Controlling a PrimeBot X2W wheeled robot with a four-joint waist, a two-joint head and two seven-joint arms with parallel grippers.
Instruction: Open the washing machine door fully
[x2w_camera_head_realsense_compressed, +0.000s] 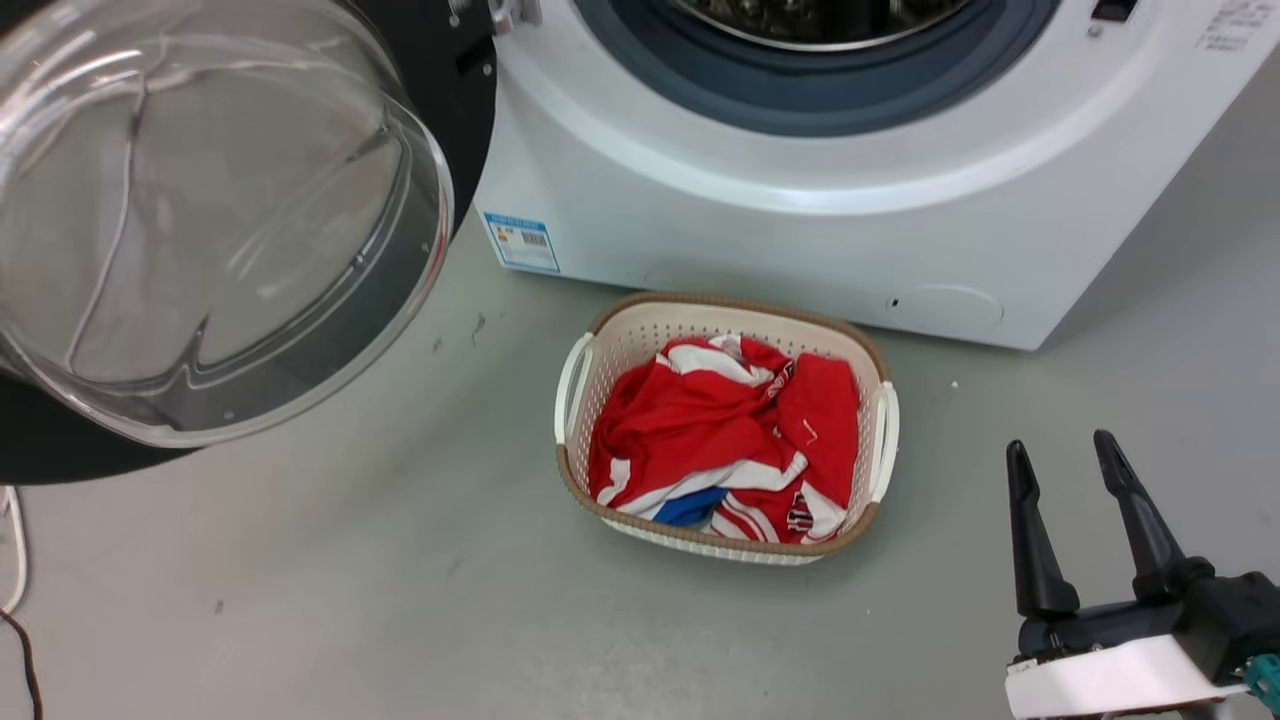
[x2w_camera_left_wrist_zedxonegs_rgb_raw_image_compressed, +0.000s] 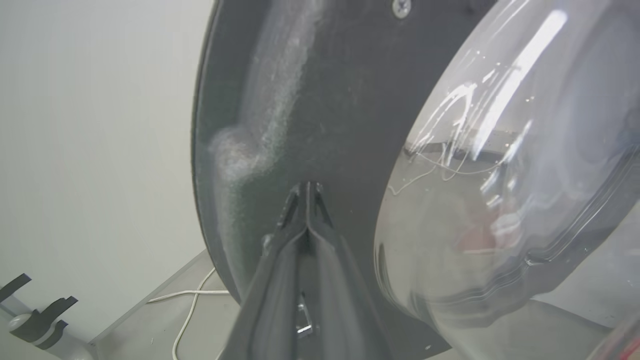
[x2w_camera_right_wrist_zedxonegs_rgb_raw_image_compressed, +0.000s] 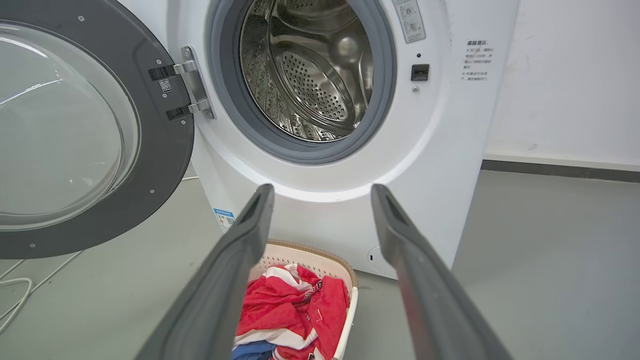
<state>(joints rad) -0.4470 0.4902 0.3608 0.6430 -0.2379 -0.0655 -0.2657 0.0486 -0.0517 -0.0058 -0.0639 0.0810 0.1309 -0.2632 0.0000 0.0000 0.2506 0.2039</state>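
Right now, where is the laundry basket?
In the head view the laundry basket sits on the floor at centre, just before the washing machine, right of its open door.

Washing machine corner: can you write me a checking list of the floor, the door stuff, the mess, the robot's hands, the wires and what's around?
Surface: smooth grey floor, few dark scuffs.
Job's things: large round black door with bulging clear glass bowl, swung wide open; boxy white washing machine, steel drum mouth uncovered.
Clutter: white woven laundry basket of red-and-white clothes before the machine.
Grippers: left gripper shut, tips at the door's inner face; right gripper open, holding nothing.
Cables: white cable on floor below door.
Surroundings: white wall, dark skirting.
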